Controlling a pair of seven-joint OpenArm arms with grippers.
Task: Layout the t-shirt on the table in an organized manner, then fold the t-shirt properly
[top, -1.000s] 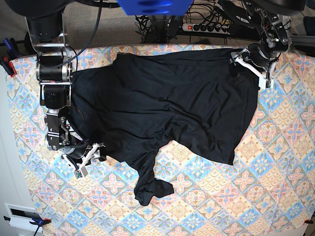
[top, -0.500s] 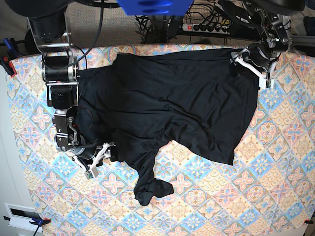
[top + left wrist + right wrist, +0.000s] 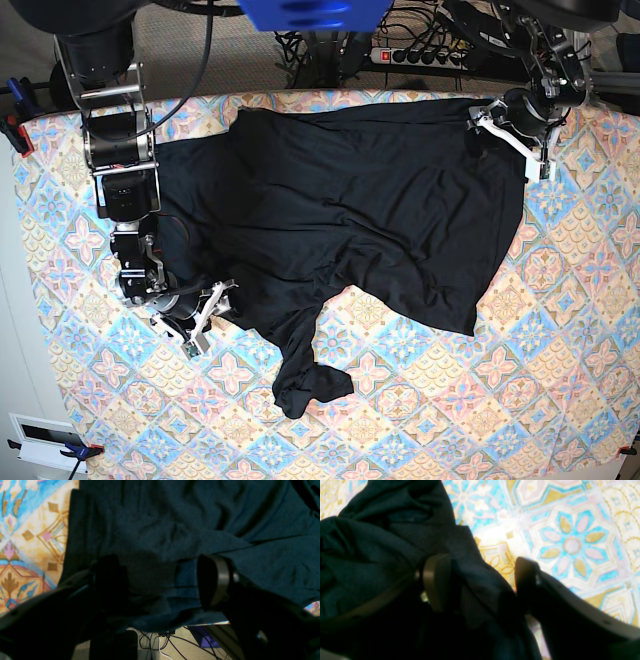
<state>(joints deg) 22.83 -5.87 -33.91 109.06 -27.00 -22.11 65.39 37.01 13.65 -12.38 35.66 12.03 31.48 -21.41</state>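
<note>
The black t-shirt [image 3: 370,210] lies crumpled and skewed on the patterned table [image 3: 520,400], with one twisted end trailing toward the near edge. My right gripper [image 3: 208,318] is at the shirt's left border. In the right wrist view it [image 3: 480,582] is open and straddles a raised fold of the shirt [image 3: 382,545]. My left gripper [image 3: 508,138] sits at the shirt's far right corner. Seen from the left wrist, it [image 3: 162,582] is open over fabric [image 3: 200,517] that drapes over the table's far edge.
A power strip and cables [image 3: 420,55] lie beyond the far edge, and cables on the floor [image 3: 162,640] show below the left gripper. A clamp [image 3: 20,135] grips the left edge. A white box [image 3: 45,440] sits at the lower left.
The right arm has slid its gripper rightward onto the shirt's left border, and its jaws are as open as before. The left arm and the shirt have not moved.
</note>
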